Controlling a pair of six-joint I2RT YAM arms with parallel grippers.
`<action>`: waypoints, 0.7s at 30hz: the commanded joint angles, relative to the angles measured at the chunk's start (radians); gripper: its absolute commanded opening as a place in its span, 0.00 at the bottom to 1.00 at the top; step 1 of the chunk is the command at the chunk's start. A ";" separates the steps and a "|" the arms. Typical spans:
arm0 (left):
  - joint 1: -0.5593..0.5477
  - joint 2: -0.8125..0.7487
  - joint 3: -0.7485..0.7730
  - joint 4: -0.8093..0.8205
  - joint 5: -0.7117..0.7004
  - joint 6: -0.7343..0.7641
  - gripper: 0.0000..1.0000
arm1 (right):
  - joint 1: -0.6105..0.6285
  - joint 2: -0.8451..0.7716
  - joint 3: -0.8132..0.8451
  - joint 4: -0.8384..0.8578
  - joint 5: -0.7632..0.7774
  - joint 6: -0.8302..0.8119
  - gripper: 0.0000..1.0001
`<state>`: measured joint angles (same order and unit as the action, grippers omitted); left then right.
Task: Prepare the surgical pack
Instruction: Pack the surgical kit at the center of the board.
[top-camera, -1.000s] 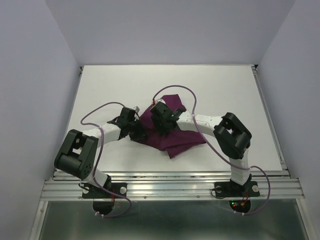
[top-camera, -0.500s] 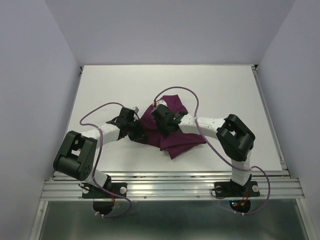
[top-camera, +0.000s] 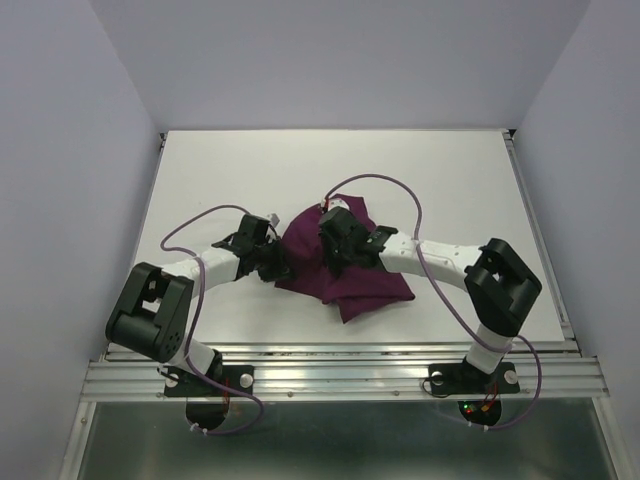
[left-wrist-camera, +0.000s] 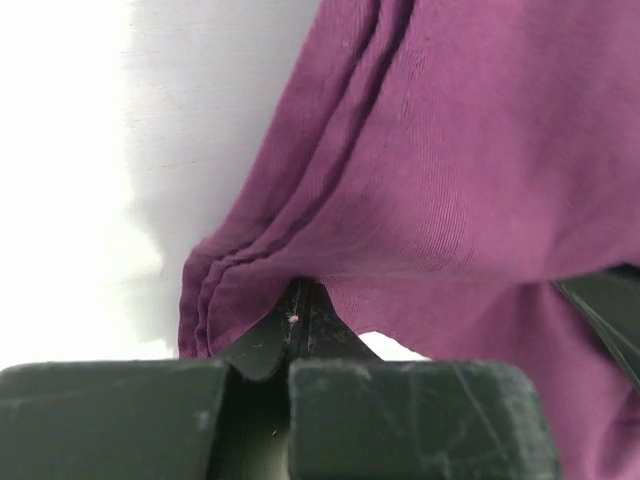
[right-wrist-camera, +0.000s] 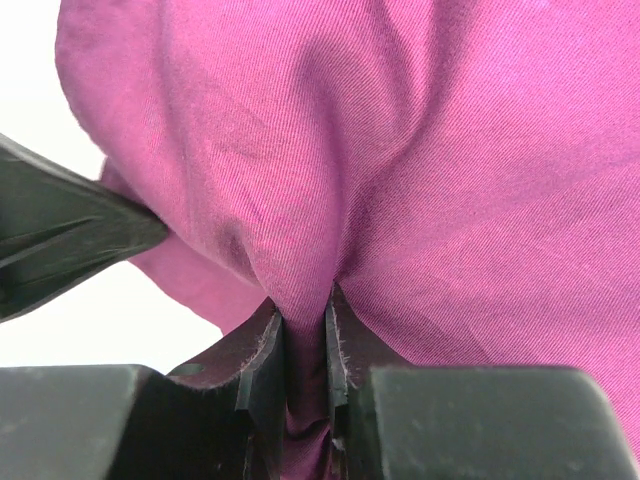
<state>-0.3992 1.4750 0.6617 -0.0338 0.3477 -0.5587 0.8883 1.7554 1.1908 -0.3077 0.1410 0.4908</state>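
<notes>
The surgical pack shows only as a crumpled plum-purple cloth (top-camera: 360, 285) bunched on the white table (top-camera: 250, 170) between the two arms. My left gripper (top-camera: 274, 262) is at the cloth's left edge. In the left wrist view its jaws (left-wrist-camera: 300, 292) are pressed together, and the layered cloth edge (left-wrist-camera: 450, 150) tents up from their tips. My right gripper (top-camera: 338, 250) sits on top of the bundle. In the right wrist view it (right-wrist-camera: 305, 315) is shut on a raised fold of cloth (right-wrist-camera: 450, 150). The left gripper's dark finger (right-wrist-camera: 60, 250) shows there at the left.
Pale walls close in the table on three sides. A metal rail (top-camera: 340, 370) runs along the near edge by both arm bases. Purple cables (top-camera: 375, 180) loop above each arm. Bare white tabletop lies behind and to both sides of the cloth.
The right gripper has closed on a fold of the cloth, and the right arm's elbow has swung out to the right. The left gripper stayed shut in place.
</notes>
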 joint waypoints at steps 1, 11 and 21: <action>-0.007 0.013 0.024 0.026 0.036 0.006 0.00 | -0.006 -0.088 0.000 0.145 -0.086 0.081 0.01; -0.078 0.123 0.142 0.115 0.070 -0.032 0.00 | -0.006 -0.158 -0.031 0.188 -0.104 0.118 0.01; -0.121 0.222 0.204 0.284 0.129 -0.098 0.00 | -0.006 -0.206 -0.068 0.216 -0.106 0.158 0.01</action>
<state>-0.5049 1.6794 0.8230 0.1192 0.4156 -0.6197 0.8730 1.6295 1.1175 -0.2272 0.0708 0.6022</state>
